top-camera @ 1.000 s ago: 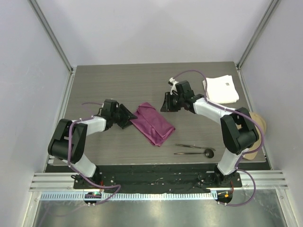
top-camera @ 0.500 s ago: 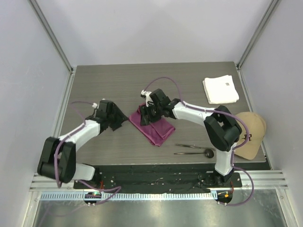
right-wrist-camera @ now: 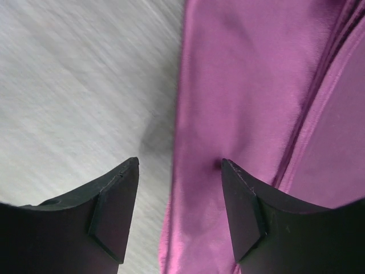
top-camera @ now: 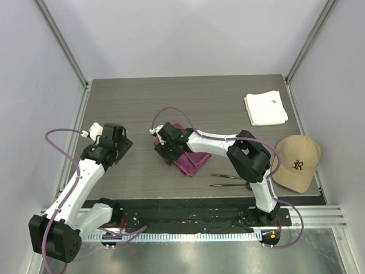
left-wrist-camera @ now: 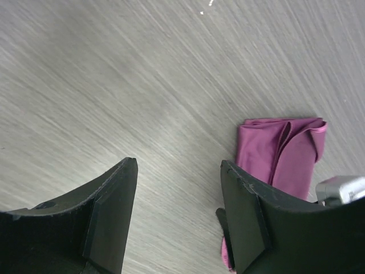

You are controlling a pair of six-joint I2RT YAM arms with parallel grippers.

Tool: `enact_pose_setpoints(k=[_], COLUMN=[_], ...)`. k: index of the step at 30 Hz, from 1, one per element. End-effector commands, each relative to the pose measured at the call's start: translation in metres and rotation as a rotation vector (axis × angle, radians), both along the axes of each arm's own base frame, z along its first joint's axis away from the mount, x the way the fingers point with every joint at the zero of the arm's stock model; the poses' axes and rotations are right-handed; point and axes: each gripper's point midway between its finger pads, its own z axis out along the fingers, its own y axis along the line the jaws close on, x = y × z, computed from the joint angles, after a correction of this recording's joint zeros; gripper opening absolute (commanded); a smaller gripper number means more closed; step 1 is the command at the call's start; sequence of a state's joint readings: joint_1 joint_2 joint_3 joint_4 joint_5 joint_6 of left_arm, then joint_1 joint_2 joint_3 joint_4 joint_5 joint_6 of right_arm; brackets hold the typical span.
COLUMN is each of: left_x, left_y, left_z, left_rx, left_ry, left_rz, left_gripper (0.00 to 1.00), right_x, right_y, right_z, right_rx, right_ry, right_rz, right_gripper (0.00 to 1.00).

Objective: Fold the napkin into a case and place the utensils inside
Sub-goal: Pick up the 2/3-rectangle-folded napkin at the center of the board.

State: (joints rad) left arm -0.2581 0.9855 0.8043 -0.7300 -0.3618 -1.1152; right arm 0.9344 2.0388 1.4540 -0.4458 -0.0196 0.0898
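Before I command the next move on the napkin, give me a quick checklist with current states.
1. Right gripper fingers open: ok.
2. An edge of the napkin lies between those fingers: ok.
3. Left gripper open, over bare table, off the napkin: ok.
4. Pouch opening reachable: cannot tell, the right gripper hides part of the fold.
5. Utensils lying free beside the napkin, near the table's front edge: ok.
6. Utensils inside the napkin: not ok.
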Motion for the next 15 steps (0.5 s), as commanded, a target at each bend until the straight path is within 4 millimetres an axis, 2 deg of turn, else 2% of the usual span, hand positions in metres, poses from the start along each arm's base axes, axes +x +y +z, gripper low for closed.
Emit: enact_pose_setpoints(k=[1,4,7,8,9,10,11,12,13,14,15], left_x=[-0.007,-0.008,-0.003,0.006,0.008,0.013,0.026,0.029,0.034,0.039,0.047], left_y=[0.011,0.009,-0.001,-0.013,-0.021,-0.03,-0.056,-0.067,-0.079,-0.088,-0.1], left_z=[0.006,0.003,-0.002,0.0,-0.01,-0.013,-0.004,-0.008,-0.015,-0.016,-0.008], left_rx=[0.029,0.015,-0.002,-0.049,-0.069,-0.101,-0.204,-0.225,-0.265,-0.291,-0.332], left_ry=[-0.002,-0.005,-0.017,-0.054,-0.039,-0.048,-0.108,-0.11,-0.1,-0.11,-0.158], left_rz=[0.033,0.023,-0.037,-0.079,-0.126,-0.172,-0.279,-0.348,-0.405,-0.446,-0.499], left_gripper=[0.64,0.64,0.59,0.58,0.58,0.58,0.59,0.6,0.64,0.66,0.73], right_x=[0.021,0.021,0.028,0.03,0.032,0.037,0.038,0.04,0.038,0.04,0.042], right_y=[-0.003,-0.004,-0.001,0.002,-0.004,-0.001,-0.001,0.002,0.0,-0.002,-0.003], right_z=[0.006,0.001,0.009,0.014,0.019,0.038,0.047,0.057,0.063,0.081,0.088], right_rx=[-0.071,-0.1,-0.093,-0.088,-0.11,-0.076,-0.046,0.019,0.057,0.102,0.126], right_ry=[-0.092,-0.103,-0.134,-0.139,-0.139,-0.155,-0.147,-0.115,-0.085,-0.09,-0.089], right_rz=[-0.029,-0.031,-0.043,-0.045,-0.077,-0.105,-0.121,-0.126,-0.157,-0.169,-0.18], right_gripper=[0.63,0.6,0.61,0.61,0.61,0.62,0.62,0.63,0.64,0.64,0.66])
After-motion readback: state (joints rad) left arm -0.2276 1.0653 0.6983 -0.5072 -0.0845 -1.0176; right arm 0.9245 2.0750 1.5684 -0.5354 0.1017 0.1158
